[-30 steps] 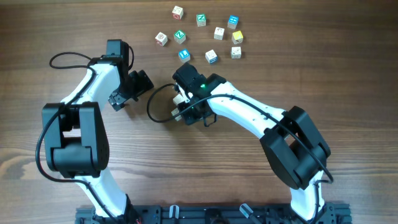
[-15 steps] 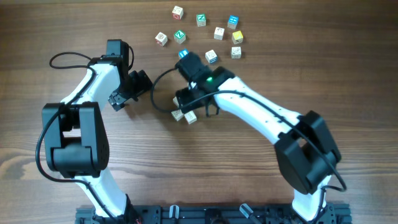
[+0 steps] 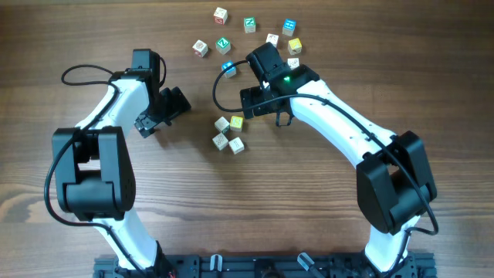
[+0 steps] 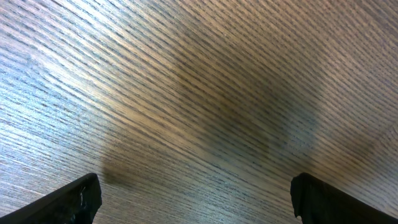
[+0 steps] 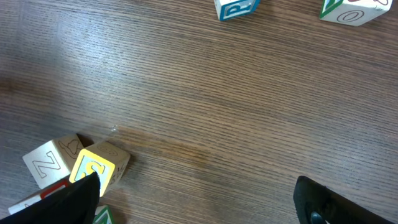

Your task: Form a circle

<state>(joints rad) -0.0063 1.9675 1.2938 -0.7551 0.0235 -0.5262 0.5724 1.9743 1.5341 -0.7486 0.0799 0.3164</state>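
Observation:
A tight group of small letter cubes lies at the table's middle: a yellow cube (image 3: 236, 121), a cream cube (image 3: 222, 123) beside it, and two more cream cubes (image 3: 220, 140) (image 3: 236, 145) just below. My right gripper (image 3: 261, 104) hangs open just up and right of the group, with nothing between its fingers. In the right wrist view the gripper (image 5: 196, 202) shows bare wood between its jaws. The yellow S cube (image 5: 93, 171) and a Z cube (image 5: 46, 163) sit by its left finger. My left gripper (image 3: 162, 114) (image 4: 199, 202) is open over bare wood, left of the group.
Several loose cubes are scattered at the back of the table, among them a teal cube (image 3: 249, 25), a blue cube (image 3: 289, 27), a blue cube (image 3: 228, 68) and a cream cube (image 3: 200, 48). The right wrist view shows a blue cube (image 5: 236, 7) and a green-edged cube (image 5: 351, 9) at its top.
My right gripper has opened and moved up and to the right, off the cube group, uncovering the yellow and cream cubes it was over. The left arm has not moved.

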